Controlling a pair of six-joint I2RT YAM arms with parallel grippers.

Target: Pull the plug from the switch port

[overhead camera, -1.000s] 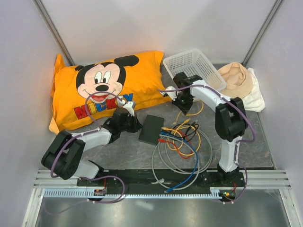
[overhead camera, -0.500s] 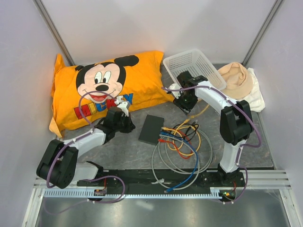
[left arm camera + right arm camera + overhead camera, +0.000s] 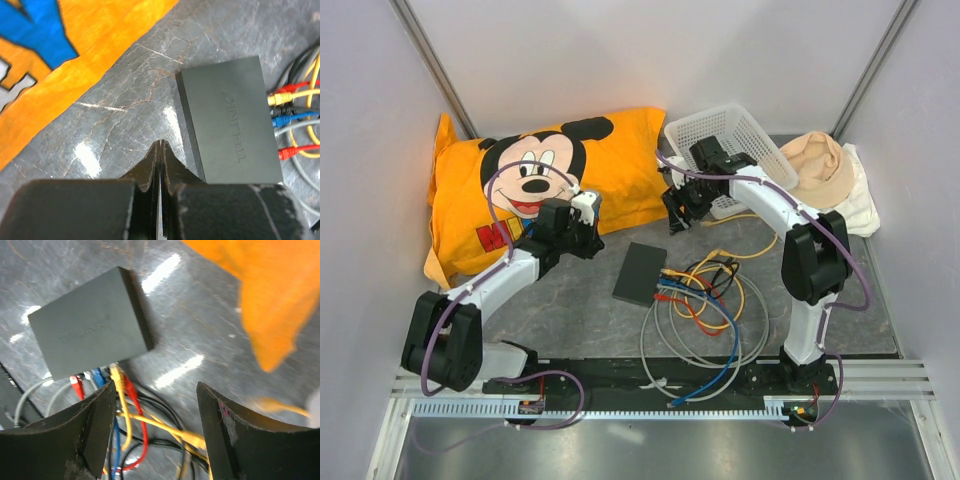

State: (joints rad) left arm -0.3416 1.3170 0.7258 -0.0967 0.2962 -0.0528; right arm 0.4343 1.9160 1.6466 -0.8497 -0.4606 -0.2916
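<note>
Top external view: switch lay flat, plug row on edge facing cable coil. Right gripper, spread and empty, hung beyond that edge, farther back. Left gripper, pressed together, off opposite edge.

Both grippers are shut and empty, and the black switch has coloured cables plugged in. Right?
The right gripper is open, jaws wide apart with nothing between, as the right wrist view shows. The left gripper is shut and empty, and the switch has coloured cables plugged in.
</note>
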